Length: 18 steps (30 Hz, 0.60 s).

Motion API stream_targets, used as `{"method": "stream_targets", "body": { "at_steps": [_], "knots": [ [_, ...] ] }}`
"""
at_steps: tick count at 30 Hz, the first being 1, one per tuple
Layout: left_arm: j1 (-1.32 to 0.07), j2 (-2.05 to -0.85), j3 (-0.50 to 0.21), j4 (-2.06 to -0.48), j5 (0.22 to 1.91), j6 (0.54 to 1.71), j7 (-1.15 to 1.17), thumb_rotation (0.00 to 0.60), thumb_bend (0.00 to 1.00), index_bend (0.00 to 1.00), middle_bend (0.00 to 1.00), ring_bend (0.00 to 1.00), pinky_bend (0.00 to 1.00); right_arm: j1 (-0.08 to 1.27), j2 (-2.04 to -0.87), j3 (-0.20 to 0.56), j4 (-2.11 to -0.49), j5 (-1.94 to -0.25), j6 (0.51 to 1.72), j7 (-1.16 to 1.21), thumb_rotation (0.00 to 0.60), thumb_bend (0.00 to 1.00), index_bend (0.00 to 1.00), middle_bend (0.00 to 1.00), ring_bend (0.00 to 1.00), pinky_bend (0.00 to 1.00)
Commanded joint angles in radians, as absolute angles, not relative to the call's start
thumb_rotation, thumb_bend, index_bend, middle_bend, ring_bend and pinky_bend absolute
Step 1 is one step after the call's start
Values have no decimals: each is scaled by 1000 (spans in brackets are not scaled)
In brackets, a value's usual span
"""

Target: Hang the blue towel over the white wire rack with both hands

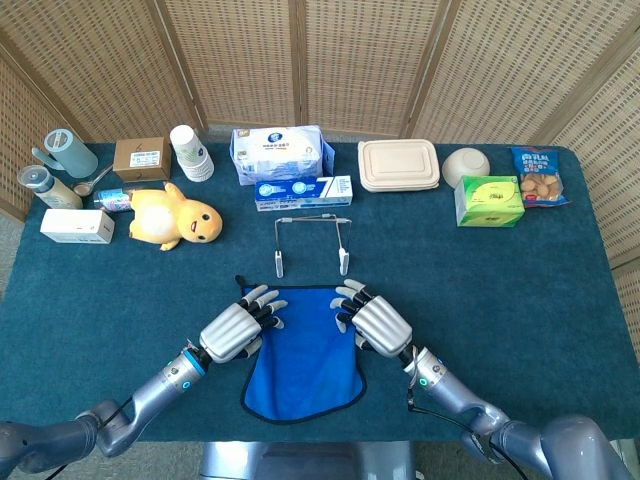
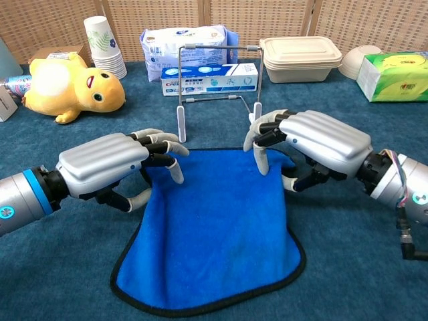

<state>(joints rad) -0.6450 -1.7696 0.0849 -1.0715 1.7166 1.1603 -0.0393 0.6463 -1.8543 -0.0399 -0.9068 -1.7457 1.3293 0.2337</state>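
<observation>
Far left of the worktop [image 1: 520, 280]: a teal cylinder [image 1: 70, 152], a bottle [image 1: 45, 186], a white carton [image 1: 77, 226], a brown box [image 1: 141, 158]. Stack of paper cups [image 1: 191, 151] beside the box. Yellow plush duck [image 1: 176, 218] lying near the left edge, in front of the cups.

Left robot hand [image 2: 114, 162] sits low over the far-left corner of the blue towel [image 2: 210, 234]. Fingers curled downward, tips at or just above the towel's far-left edge, thumb tucked under at the cloth's side. Cannot tell whether the cloth is actually pinched.

Blue towel lies flat on the worktop between the two hands, black-trimmed, far edge straight, near edge rounded. It sits just in front of the white wire rack [image 2: 218, 87], not on it.

Rack stands upright at centre, its two white feet just beyond the towel's far edge. Behind it: a long toothpaste box [image 1: 303, 192] and a tissue pack [image 1: 281, 150].

Right robot hand [image 2: 311, 144] mirrors the left at the towel's far-right corner: fingers bent down over the edge, thumb low beside the cloth. Grasp likewise unclear.

Right end: a lidded beige container [image 1: 399, 165], a bowl [image 1: 466, 165], a green box [image 1: 489, 200], a snack bag [image 1: 538, 176].
</observation>
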Motion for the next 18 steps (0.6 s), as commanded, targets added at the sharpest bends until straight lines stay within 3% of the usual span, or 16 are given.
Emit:
{"method": "stream_targets", "body": {
  "at_steps": [1,8,13,18],
  "knots": [
    [-645,-1768,85,-1072,1716,1160,-40,600,675,330,166,89,7,646,-1854,-39,-906,-1745,1329,235,600,426,654,341,196,175],
    [-645,-1768,84,-1074,1715,1163,-45,600,665,403,185,103,13,647,-1854,-40,-907,-1746,1328,234,600,428,667,350,202,175],
    [-643,-1768,83,-1073,1715,1171,-50,600,658,631,238,135,25,648,-1854,-46,-908,-1751,1327,236,600,426,746,391,226,175],
    [-639,-1761,81,-1075,1715,1183,-59,600,657,721,281,154,27,652,-1856,-50,-911,-1759,1328,253,600,428,865,455,256,175]
  ]
}}
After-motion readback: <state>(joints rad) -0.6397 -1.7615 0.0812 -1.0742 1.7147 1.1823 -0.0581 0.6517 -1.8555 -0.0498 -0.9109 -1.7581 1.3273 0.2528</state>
